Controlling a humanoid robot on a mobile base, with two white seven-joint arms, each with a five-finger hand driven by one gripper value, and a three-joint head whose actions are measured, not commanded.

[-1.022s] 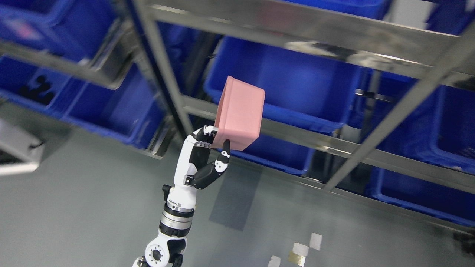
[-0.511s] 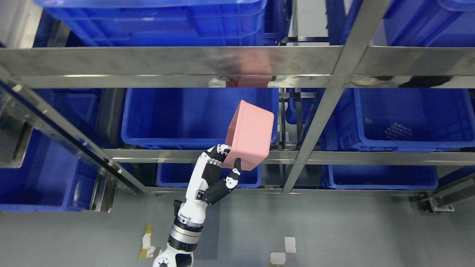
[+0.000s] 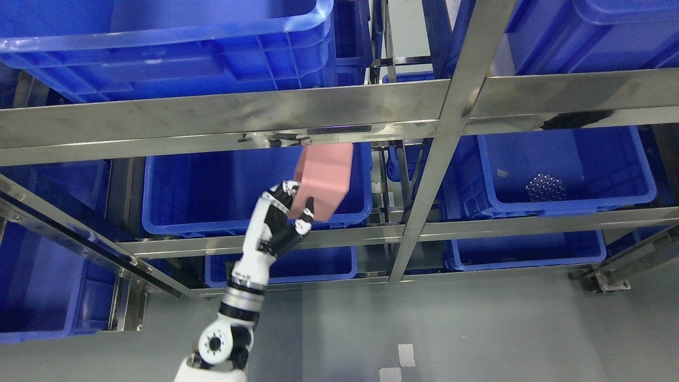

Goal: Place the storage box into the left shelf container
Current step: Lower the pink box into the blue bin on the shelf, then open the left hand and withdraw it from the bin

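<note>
Storage box (image 3: 323,178): pink. Left shelf container (image 3: 212,191): blue. Shelf frame (image 3: 223,114): silver. Hand (image 3: 281,223): white and black. Floor (image 3: 477,329): grey.

Pink storage box (image 3: 322,178), plain and smooth-sided, rectangular with rounded corners, near the centre of the frame. Tilted, closed bottom face toward the camera (opening turned away, interior out of sight). Top edge hidden behind the steel shelf rail above; lower corner pinched at the left side. Held in front of and above the open left shelf container (image 3: 212,193), a large blue plastic bin with a rolled rim and ribbed walls, sitting on the middle shelf level, left bay, centre-left of the frame, seemingly empty.
</note>
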